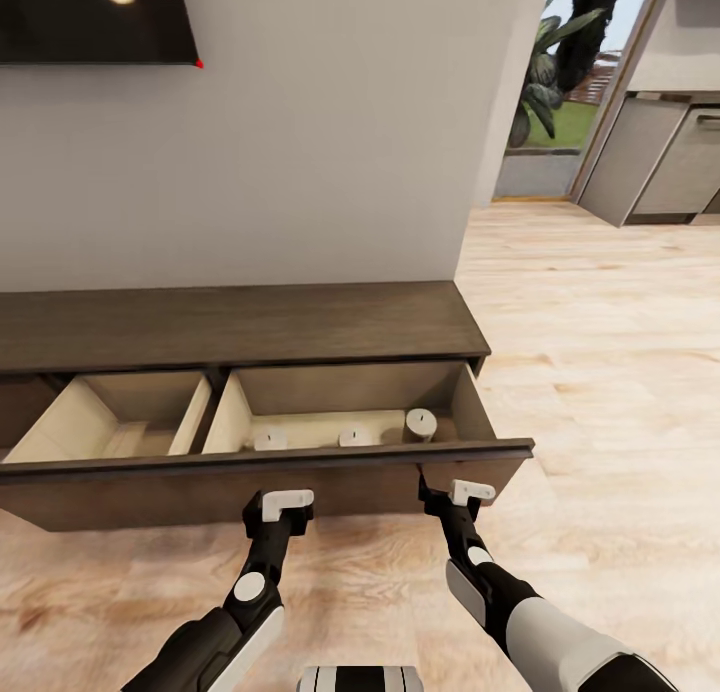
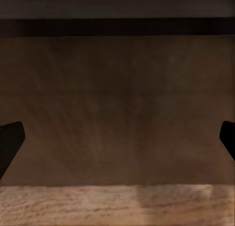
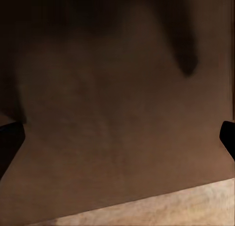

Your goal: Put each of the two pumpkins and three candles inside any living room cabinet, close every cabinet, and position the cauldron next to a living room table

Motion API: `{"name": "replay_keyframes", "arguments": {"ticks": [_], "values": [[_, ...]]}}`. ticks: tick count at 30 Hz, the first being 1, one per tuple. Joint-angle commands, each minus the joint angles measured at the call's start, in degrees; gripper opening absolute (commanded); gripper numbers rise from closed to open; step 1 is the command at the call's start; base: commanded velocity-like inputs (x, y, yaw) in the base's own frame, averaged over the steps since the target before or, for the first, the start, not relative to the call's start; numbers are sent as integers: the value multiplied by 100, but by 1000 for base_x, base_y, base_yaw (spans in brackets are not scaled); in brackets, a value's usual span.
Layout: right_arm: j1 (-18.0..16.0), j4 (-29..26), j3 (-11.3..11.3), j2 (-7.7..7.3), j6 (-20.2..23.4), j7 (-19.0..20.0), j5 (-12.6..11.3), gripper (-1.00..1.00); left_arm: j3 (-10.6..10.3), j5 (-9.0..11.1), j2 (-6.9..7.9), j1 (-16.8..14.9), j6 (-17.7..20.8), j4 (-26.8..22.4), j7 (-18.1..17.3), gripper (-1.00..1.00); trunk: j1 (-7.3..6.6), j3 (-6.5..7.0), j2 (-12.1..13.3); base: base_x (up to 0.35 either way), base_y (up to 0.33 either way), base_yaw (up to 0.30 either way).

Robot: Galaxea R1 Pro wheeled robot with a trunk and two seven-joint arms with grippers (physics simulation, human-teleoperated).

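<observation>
The long dark-brown cabinet [image 1: 240, 324] stands against the wall with its wide drawer pulled out. Three pale candles [image 1: 270, 438] [image 1: 353, 437] [image 1: 420, 424] stand in the drawer's right compartment. My left gripper [image 1: 287, 502] and right gripper [image 1: 455, 494] are both up against the dark drawer front [image 1: 150, 497], below its top edge. In the left wrist view the gripper [image 2: 117, 140] is open, with its dark fingertips [image 2: 10, 142] spread wide before the brown panel. The right gripper [image 3: 117, 138] is open in the same way. The pumpkins and the cauldron are out of view.
A black TV [image 1: 95, 17] hangs on the white wall above the cabinet. To the right, light wood floor [image 1: 600, 372] runs to a glass door with plants [image 1: 555, 72] and grey kitchen units [image 1: 660, 162]. The drawer's left compartment [image 1: 110, 422] has pale wood walls.
</observation>
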Motion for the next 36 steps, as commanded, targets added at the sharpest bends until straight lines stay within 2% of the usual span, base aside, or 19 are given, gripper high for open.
{"name": "replay_keyframes", "arguments": {"ticks": [1, 7, 29, 36], "values": [[-3, 3, 49, -2, -15, -46, -20, 100, -31, 59, 8, -8, -47, -1, 37, 100, 0, -4, -2, 78, 0, 0], [-5, 3, 49, -2, -13, -44, -20, 100, -25, 61, 9, -8, -48, -1, 35, 100, 0, -4, -2, 123, 0, 0], [-4, 3, 49, -1, -13, -46, -20, 100, -28, 32, 17, -8, -48, -1, 34, 100, 0, -4, -2, 327, 0, 0], [-7, 3, 49, -1, -13, -45, -20, 100, -31, 31, 18, -8, -48, -1, 49, 100, 0, -4, -2, 94, 0, 0]]}}
